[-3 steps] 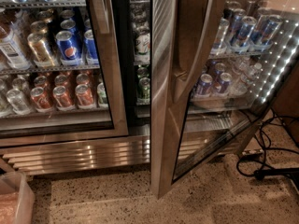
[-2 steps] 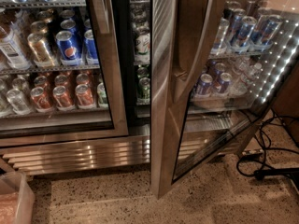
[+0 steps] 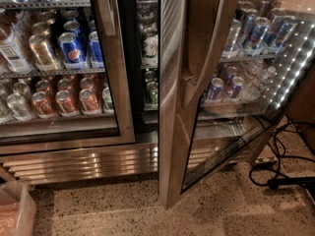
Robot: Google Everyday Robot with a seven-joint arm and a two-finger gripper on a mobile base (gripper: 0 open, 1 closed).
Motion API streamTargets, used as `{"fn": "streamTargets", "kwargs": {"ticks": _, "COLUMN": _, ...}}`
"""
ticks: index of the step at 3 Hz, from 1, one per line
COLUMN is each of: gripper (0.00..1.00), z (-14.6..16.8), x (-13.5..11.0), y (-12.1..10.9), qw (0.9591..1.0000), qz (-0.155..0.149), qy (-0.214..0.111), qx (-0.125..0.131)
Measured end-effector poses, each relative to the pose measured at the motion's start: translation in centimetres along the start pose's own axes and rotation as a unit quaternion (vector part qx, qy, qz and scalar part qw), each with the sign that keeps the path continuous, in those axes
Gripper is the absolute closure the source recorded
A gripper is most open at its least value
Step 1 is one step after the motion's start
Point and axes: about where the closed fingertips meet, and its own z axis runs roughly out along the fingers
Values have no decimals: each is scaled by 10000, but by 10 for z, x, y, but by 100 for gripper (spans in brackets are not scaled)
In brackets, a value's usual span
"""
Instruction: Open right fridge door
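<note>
The right fridge door (image 3: 173, 132) stands swung outward, away from the cabinet, with its steel frame edge facing me. Its long bowed steel handle (image 3: 209, 58) runs down the frame. Through its glass pane (image 3: 241, 97) I see shelves of cans. In the gap between the two doors, green and white cans (image 3: 150, 90) sit on the open shelves. The left door (image 3: 120, 82) is closed in front of blue Pepsi cans (image 3: 72, 48) and orange cans (image 3: 66, 102). My gripper is out of view.
A steel vent grille (image 3: 88, 163) runs along the fridge base. A translucent plastic bin (image 3: 15, 210) sits on the speckled floor at the bottom left. Black cables (image 3: 275, 166) loop on the floor at the right, beside the open door.
</note>
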Motion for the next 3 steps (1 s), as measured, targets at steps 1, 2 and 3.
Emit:
{"fn": "streamTargets", "kwargs": {"ticks": 1, "gripper": 43, "z": 0, "x": 0, "y": 0, "qw": 10000, "qz": 0, "qy": 0, "qx": 0}}
{"fn": "streamTargets", "kwargs": {"ticks": 2, "gripper": 30, "z": 0, "x": 0, "y": 0, "qw": 10000, "qz": 0, "qy": 0, "qx": 0}}
{"fn": "streamTargets", "kwargs": {"ticks": 3, "gripper": 18, "z": 0, "x": 0, "y": 0, "qw": 10000, "qz": 0, "qy": 0, "qx": 0}}
